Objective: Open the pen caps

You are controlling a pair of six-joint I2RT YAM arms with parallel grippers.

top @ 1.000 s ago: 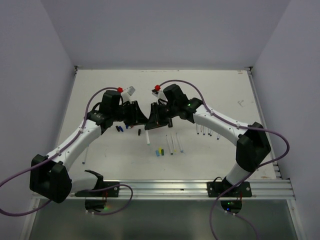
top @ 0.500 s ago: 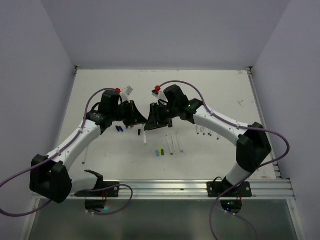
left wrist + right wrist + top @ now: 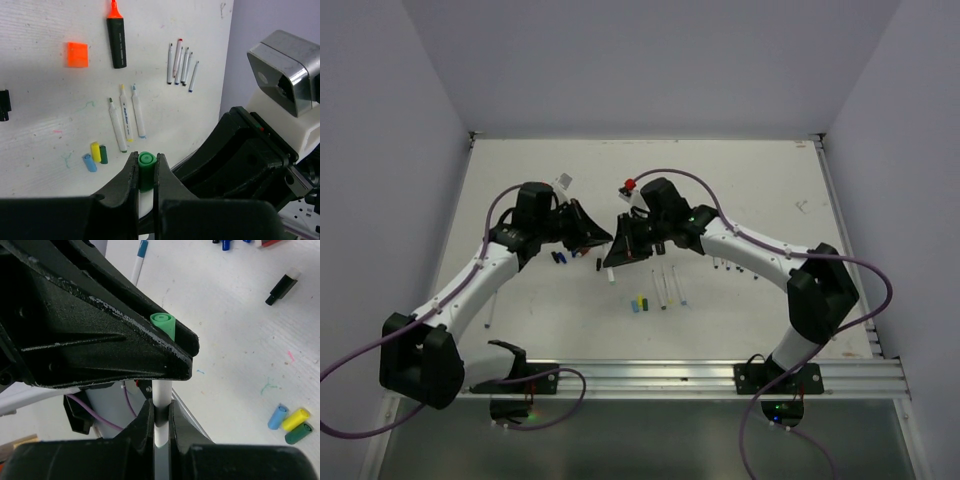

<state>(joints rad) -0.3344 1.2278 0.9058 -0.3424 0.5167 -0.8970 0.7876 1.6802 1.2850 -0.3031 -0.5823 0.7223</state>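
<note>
1. The left gripper (image 3: 145,172) was clamped on the green cap (image 3: 146,162), held between its fingertips.
2. The right gripper (image 3: 160,412) was clamped on the white pen barrel (image 3: 161,392) just below that cap.
3. Both grippers met above the middle of the table (image 3: 750,180).
4. Three loose caps (image 3: 95,151), blue, yellow and green, lay together nearer, just left of three white pens (image 3: 126,120).

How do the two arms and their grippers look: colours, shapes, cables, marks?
The left arm and right arm have white links between bulky black joint housings. A purple cable loops loosely along each. The right arm carries a small red part near its wrist. The left gripper and right gripper are matte black wedges with narrow fingers. The left one's edges look scuffed.
</note>
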